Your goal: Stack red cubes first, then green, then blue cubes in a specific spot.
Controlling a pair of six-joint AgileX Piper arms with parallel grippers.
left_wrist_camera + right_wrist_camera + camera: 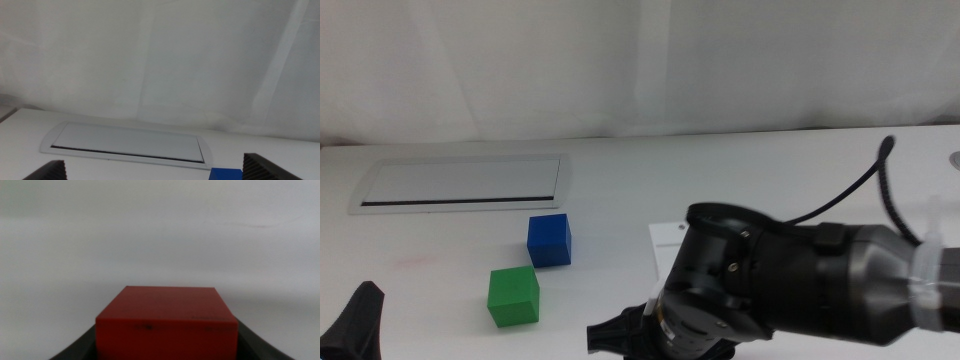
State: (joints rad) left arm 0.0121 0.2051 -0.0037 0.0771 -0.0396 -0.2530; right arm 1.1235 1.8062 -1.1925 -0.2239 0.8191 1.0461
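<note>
Right wrist view shows my right gripper [165, 347] clamped on the red cube [167, 317], low at the table's near edge. Green cube [513, 296] lies to its left, blue cube [549, 240] behind. Left gripper [150, 172] waits, jaws apart.

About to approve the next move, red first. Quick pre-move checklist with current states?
1. Red cube between right gripper jaws: ok, wrist view shows it seated there.
2. Grip firm enough to lift or carry: cannot tell.
3. Green cube and blue cube clear of the right arm: ok, both sit apart on the table.
4. Left gripper out of the way: ok, open, empty, waiting at the near left edge.
5. Stack spot visible: cannot tell, right arm blocks the white sheet.
</note>
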